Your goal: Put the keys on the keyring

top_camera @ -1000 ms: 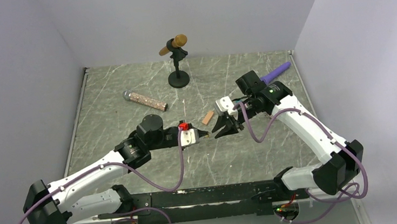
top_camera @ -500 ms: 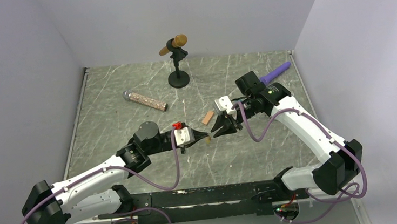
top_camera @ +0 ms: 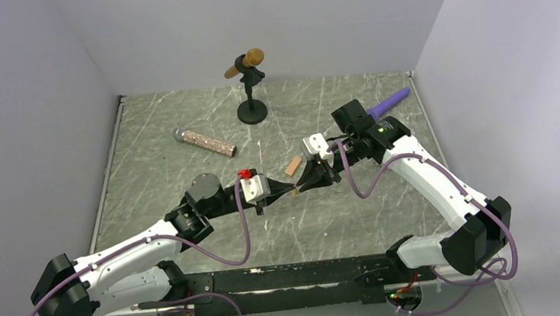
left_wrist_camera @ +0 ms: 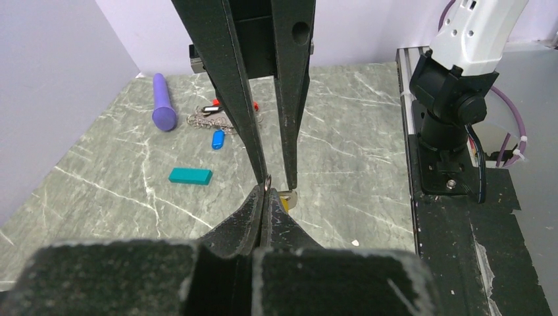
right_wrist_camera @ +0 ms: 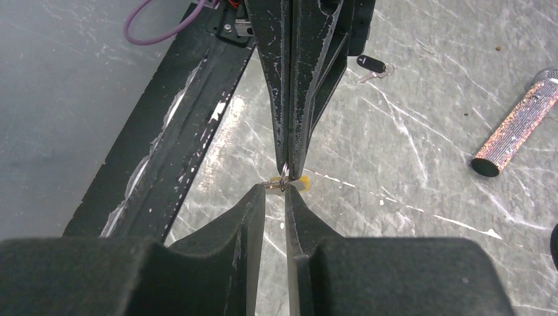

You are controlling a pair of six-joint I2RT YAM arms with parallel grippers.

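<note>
Yellow key (right_wrist_camera: 299, 182) hangs above the middle of the table (top_camera: 149, 177). It is nipped at its small ring end by the left gripper (top_camera: 286, 192), whose fingers are pressed together on it. Facing it tip to tip, along 1 line running left to right, is the right gripper (right_wrist_camera: 275, 192). Its 2 fingers stand slightly apart, and part of the key is already between their tips. Closing the fingers looks enough to take it. How the key's own long axis lies is too small to read.

On the table toward the far right corner lies the keyring (left_wrist_camera: 209, 120), just beside the purple stick (left_wrist_camera: 162, 108), with the blue key (left_wrist_camera: 218, 139) near it. The right arm is the nearer of the 2.
</note>
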